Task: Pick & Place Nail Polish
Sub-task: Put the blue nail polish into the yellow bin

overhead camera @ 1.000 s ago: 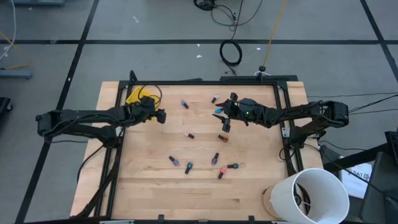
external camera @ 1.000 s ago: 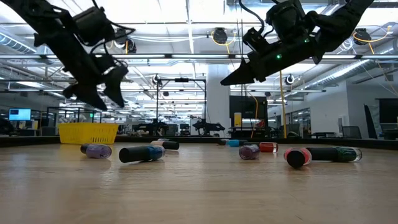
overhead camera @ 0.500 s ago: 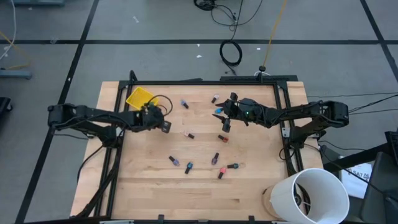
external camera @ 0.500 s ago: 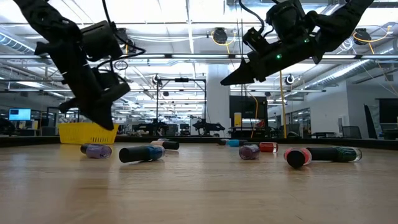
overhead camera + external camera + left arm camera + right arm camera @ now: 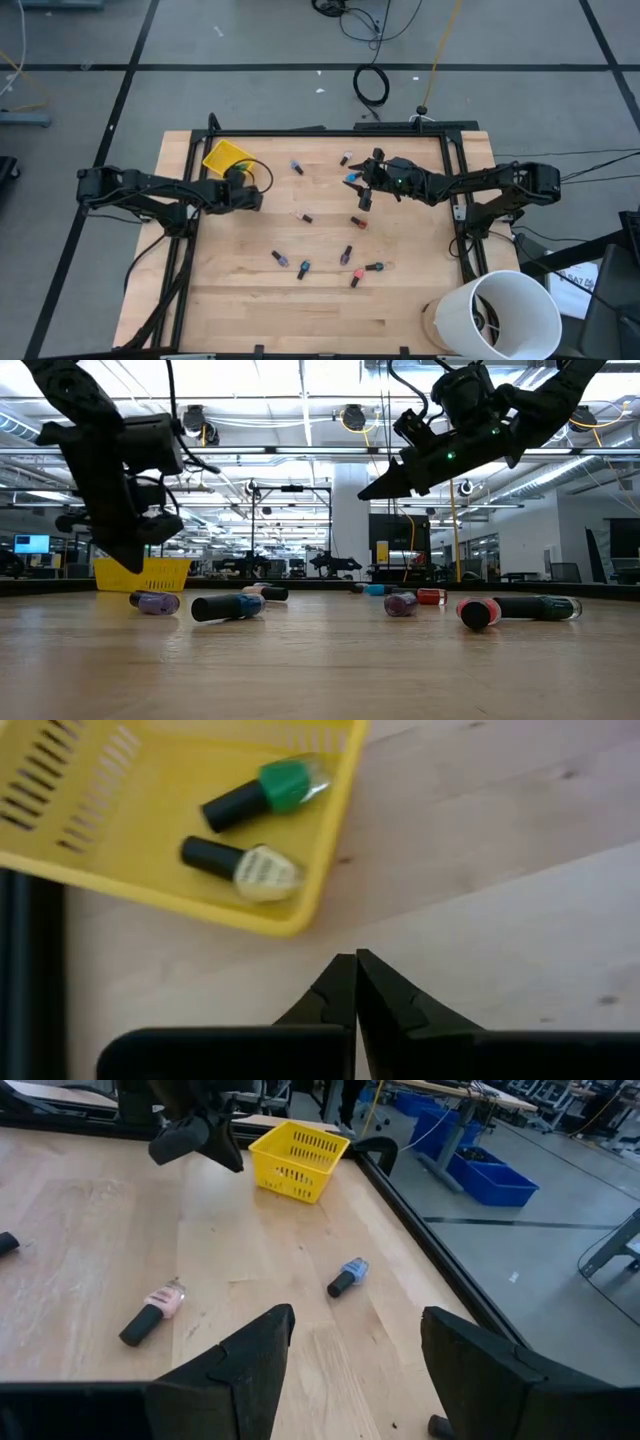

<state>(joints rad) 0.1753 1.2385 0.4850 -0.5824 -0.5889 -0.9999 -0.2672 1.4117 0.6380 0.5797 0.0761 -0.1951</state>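
"Since the left gripper [image 5: 355,982] has its fingers pressed together on nothing, where does that leave it?"

"Hanging just off the bin [image 5: 60,780], with a green bottle [image 5: 262,792] and a pale bottle [image 5: 240,866] lying inside, just ahead of its tips. The loose polish on the table [image 5: 400,310] lies well away from it, toward the right arm's side."

"And the right gripper [image 5: 352,1342]?"

"Fingers apart, nothing between them, hovering above the board. A pink bottle [image 5: 153,1311] and a blue bottle [image 5: 345,1275] lie just ahead of its fingers; the rest are scattered farther off."

"Which arm is better placed for the next pick?"

"The right, I'd judge. It's near both, while the left is back by the bin and would have to open first."

"How do they lie?"

"Both on their sides, caps pointing back toward the gripper, long axes running slantwise to the gap between the fingers. I'd expect the wrist needs turning so the fingers close across a bottle's width, not along its length."

"Risk?"

"Lying flat, a round bottle could roll if one finger touches first."
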